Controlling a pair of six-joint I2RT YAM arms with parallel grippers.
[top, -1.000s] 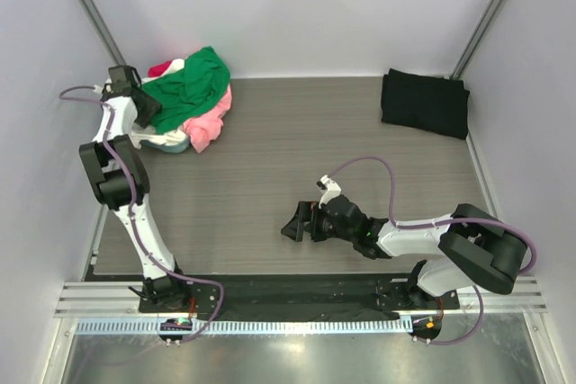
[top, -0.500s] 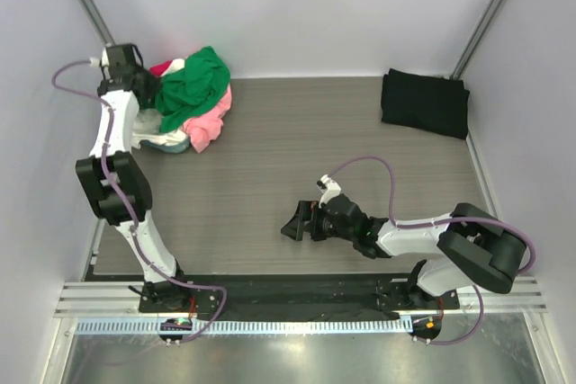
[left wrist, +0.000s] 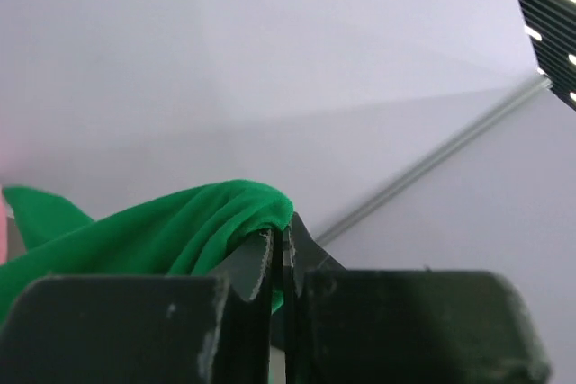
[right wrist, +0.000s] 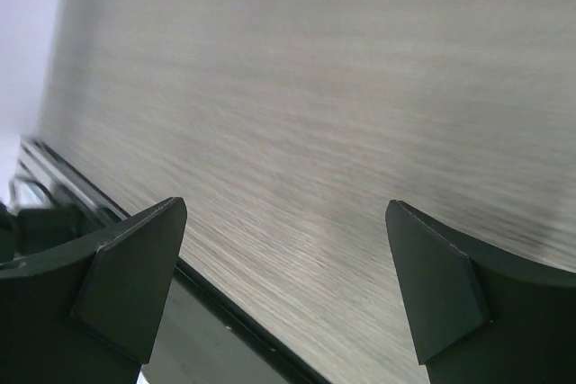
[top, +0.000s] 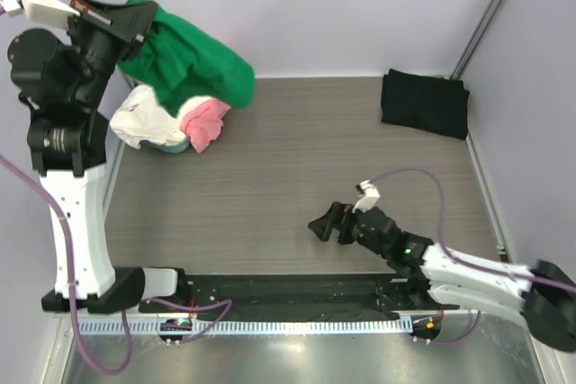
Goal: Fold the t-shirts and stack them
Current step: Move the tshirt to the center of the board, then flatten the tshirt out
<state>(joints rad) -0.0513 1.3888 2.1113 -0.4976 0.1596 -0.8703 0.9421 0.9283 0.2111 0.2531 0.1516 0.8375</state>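
1. Pale lilac walls are enclosing the cell, and a grey wood-grain table (top: 297,173) is filling the middle of the top view.
2. I am holding my left gripper (top: 142,22) high in the upper left of the top view, over the far left corner of the table.
3. My left jaws are pressing together on a fold of the green t-shirt (top: 193,56). In the left wrist view, the green cloth (left wrist: 162,231) is bulging out over my fingertips (left wrist: 256,263), with only wall behind it.
4. The green t-shirt is hanging from that grip and draping down and to the right. In the top view its lower edge is overlapping the pile beneath it.
5. In that pile, the pink t-shirt (top: 205,121) and the white t-shirt (top: 142,123) are lying crumpled in a blue-grey basin in the left of the frame, touching each other.
6. The black t-shirt (top: 424,102) is lying folded flat in the upper right of the table, well apart from the pile.
7. I am keeping my right gripper (top: 319,225) low over the lower centre of the table, pointing left. Its jaws are standing wide apart and gripping nothing.
8. In the right wrist view, bare table surface and its dark front edge are showing between my two fingers (right wrist: 126,285). They are not touching the table.
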